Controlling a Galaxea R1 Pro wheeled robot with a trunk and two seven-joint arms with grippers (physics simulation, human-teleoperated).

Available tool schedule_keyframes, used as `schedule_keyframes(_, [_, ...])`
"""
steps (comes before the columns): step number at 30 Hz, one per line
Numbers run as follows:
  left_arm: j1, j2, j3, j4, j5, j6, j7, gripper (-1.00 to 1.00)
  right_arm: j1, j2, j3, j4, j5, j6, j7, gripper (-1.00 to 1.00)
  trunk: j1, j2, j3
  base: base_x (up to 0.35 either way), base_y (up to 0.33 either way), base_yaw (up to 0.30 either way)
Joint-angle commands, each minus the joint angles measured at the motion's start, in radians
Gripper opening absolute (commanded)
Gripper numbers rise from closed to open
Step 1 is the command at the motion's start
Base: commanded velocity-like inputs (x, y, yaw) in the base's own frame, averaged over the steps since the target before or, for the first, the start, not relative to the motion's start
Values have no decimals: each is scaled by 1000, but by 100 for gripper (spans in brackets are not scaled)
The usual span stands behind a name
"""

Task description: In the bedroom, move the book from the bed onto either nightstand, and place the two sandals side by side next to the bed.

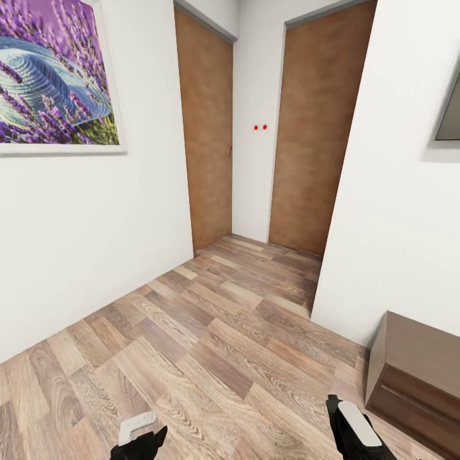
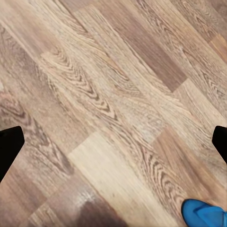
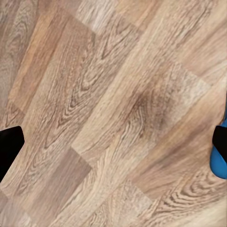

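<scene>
1. While the robot faces a white corner, two brown doors [image 1: 207,134] stand ahead of it across the wood-plank floor [image 1: 211,345].
2. Left of the doors hangs a lavender picture [image 1: 54,76]; a low dark brown cabinet [image 1: 415,377] sits right of them.
3. Left gripper [image 2: 113,142]: fingers spread wide above the floor, a blue sandal [image 2: 205,213] lying near.
4. Right gripper [image 3: 113,146]: fingers spread wide, blue sandal edge [image 3: 218,163] beside one fingertip.

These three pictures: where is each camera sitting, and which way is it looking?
Head view: from the robot's head, forward and down a hallway with two doors; both grippers at the bottom edge.
Left wrist view: by the left gripper, down at the wood floor.
Right wrist view: by the right gripper, down too.
Both wrist views share something blue at an edge.
</scene>
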Motion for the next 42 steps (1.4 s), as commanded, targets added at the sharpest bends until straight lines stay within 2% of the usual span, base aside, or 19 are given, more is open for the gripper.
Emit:
schedule_keyframes(1, [0,-1,4,-1,7,8,-5,100,-1,0,1,-1,-11,-10,-2,100,4,-8,-4,0,0,0])
schedule_keyframes(12, [0,-1,3,-1,7,7,-5,100,-3,1,2,2,-11,-20,-1,100,46,-85,-39,0,0,0])
schedule_keyframes(15, [0,-1,3,-1,7,8,-5,100,-3,1,2,4,-22,-20,-2,100,57,-106,-48,0,0,0])
schedule_keyframes(19, [0,-1,3,-1,7,8,-5,100,-3,0,1,14,-132,-20,-29,100,73,-134,-61,0,0,0])
schedule_keyframes(20, [0,-1,3,-1,7,8,-5,100,-3,0,2,17,-145,-20,-41,100,77,-141,-64,0,0,0])
schedule_keyframes(23, [0,-1,3,-1,7,7,-5,100,-4,0,2,31,-187,-20,-138,100,88,-162,-73,0,0,0])
schedule_keyframes(26, [0,-1,3,-1,7,8,-5,100,-4,0,2,35,-197,-20,-182,100,100,-183,-83,0,0,0])
schedule_keyframes(29, [0,-1,3,-1,7,8,-5,100,-4,1,2,36,-201,-18,-199,100,111,-204,-92,0,0,0])
schedule_keyframes(42, [0,-1,3,-1,7,7,-5,100,-4,3,5,37,-202,-5,-208,100,161,-295,-133,0,0,0])
